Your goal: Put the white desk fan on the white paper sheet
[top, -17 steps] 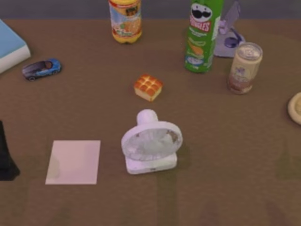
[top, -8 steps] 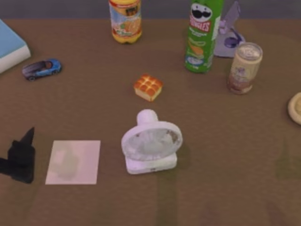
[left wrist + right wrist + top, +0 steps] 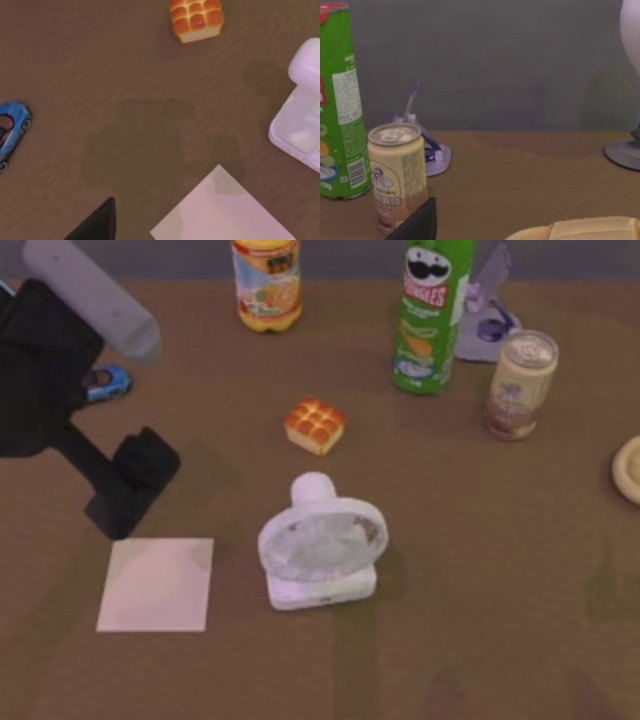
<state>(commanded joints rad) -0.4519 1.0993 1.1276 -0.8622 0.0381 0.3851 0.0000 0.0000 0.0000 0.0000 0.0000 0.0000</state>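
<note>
**Fan sits to the right of my left end effector**

My left end effector (image 3: 125,495) hovers just above the white paper sheet's (image 3: 157,584) far edge; I cannot tell how its fingers stand. The white desk fan (image 3: 322,552) stands upright just right of the sheet, apart from it, base edge running left-right across the surface (image 3: 480,570). My left arm is nearer; the right end effector is out of the top view.

On the table: one fan (image 3: 321,550), one paper sheet (image 3: 156,584), one bread bun (image 3: 315,425), one toy car (image 3: 105,382), one juice bottle (image 3: 266,282), one green crisp tube (image 3: 432,315), one drink can (image 3: 520,384), one purple phone stand
</note>
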